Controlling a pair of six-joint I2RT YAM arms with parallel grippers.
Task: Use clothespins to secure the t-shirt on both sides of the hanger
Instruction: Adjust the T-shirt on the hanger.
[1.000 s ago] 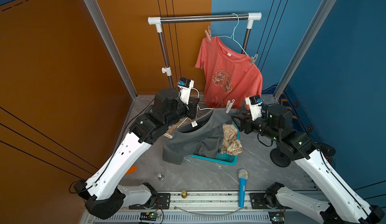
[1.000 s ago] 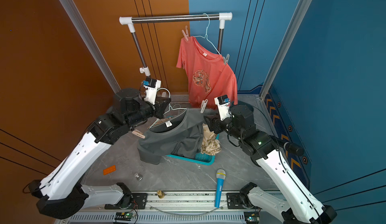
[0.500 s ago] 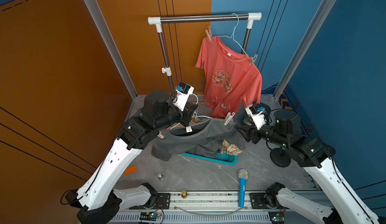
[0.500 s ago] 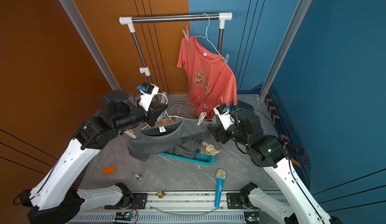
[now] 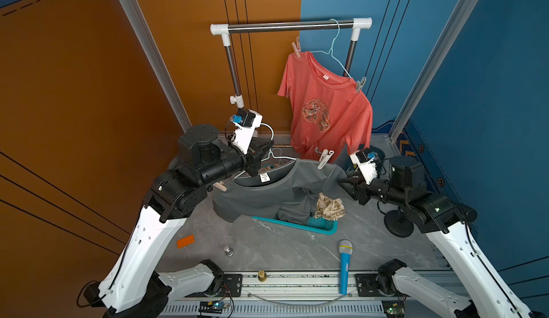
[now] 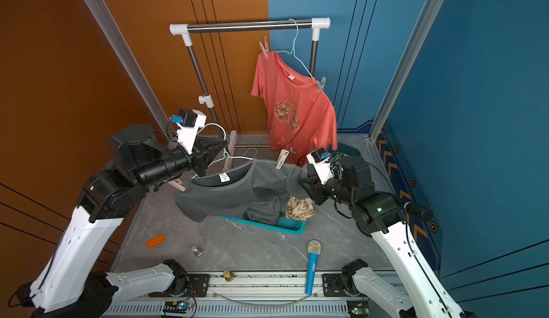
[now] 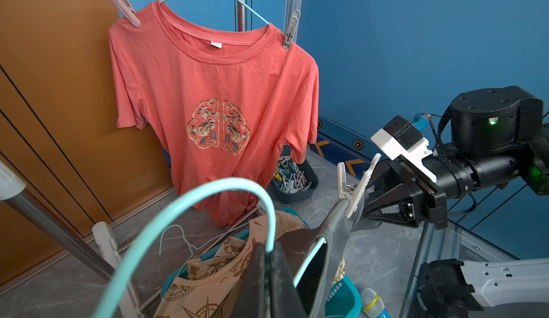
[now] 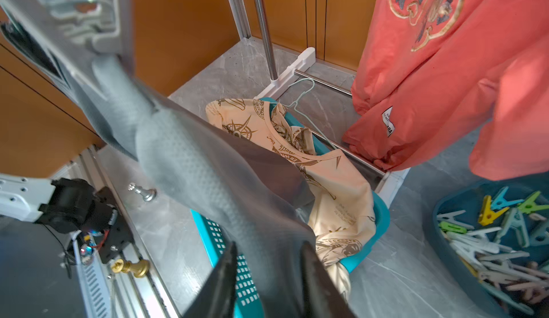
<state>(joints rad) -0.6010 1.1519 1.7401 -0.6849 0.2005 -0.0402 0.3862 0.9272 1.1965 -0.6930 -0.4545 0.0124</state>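
While both arms reach in over the table (image 5: 282,248) with elbows raised and forearms roughly level, I see the left gripper (image 7: 268,252) clamped tight on the teal hanger (image 7: 234,181) at its hook, holding it up. The right gripper (image 8: 270,248) is closing around a sleeve of the grey t-shirt (image 5: 267,197), and the cloth is not yet gripped.

- A white clothespin (image 5: 325,158) is clipped on the shoulder nearer my right arm.
- A pink clothespin (image 5: 219,186) pokes out at the other shoulder, partly hidden by my left forearm.
- The shirt's lower part sags into a teal basket (image 5: 323,227) beside a beige printed shirt (image 5: 329,208).
- Spare clothespins (image 7: 292,178) are heaped in a dark bin (image 7: 297,196) near the rear right corner, just beside the red t-shirt (image 5: 326,105) on the rail (image 5: 291,25).
- A blue microphone (image 5: 345,267) and an orange brick (image 5: 185,240) lie toward the front edge.
- The table is grey and marbled, with an orange wall (image 5: 89,94) and a blue wall (image 5: 490,94) behind it.
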